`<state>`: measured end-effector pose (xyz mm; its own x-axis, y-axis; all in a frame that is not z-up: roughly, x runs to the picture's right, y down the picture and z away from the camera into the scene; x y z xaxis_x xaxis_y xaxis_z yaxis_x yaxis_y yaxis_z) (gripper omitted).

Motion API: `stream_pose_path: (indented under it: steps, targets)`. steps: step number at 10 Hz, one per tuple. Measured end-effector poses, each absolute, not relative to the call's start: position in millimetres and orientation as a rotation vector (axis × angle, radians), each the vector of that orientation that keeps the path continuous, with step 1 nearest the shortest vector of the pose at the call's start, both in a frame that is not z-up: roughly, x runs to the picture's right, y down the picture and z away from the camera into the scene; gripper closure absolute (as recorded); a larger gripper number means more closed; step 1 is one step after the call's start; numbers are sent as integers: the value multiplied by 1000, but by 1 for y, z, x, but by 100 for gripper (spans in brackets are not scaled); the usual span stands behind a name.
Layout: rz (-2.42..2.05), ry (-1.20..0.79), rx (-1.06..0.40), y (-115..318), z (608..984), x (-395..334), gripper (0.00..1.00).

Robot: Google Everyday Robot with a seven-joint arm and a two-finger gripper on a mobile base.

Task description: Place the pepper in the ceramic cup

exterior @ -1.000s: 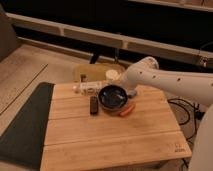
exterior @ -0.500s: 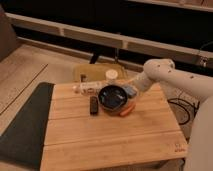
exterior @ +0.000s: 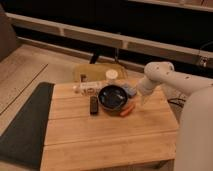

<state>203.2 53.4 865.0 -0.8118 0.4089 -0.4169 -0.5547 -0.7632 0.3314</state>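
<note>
I see pepper (exterior: 126, 110): slim, orange-red, lying flat by bowl (exterior: 112, 97), nr bench (exterior: 100, 137) middle. Gripper (exterior: 139, 102) just beside it; grip state can't tell. Pale cup (exterior: 112, 75) at far edge.

Pale honey-wood bench (exterior: 100, 137), striped by darker plank seams; orange-red pepper (exterior: 127, 110); cream-white ceramic cup (exterior: 112, 75); blue-black bowl (exterior: 112, 98); black bar (exterior: 93, 105); whitish bottle (exterior: 87, 89); dark grey mat (exterior: 22, 125); white end effector (exterior: 138, 103) just right of the bowl, above the pepper.
</note>
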Motion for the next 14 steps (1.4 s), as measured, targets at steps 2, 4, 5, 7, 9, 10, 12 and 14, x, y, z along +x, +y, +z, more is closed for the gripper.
stream_pose_path:
  steps: [2,4,5,7,9,10,12,14]
  targets:
    - [2513,656,-433,64,874,204,35]
    - [2498,715,-432,78,885,197,35]
    - [2487,755,-424,86,889,197,35]
    - [2465,804,-406,94,896,196,35]
    - [2446,851,-391,100,902,194,35]
    - [2443,861,-388,101,905,193,35]
    - [2428,903,-385,110,911,190,35]
    - [2412,936,-382,116,916,186,35]
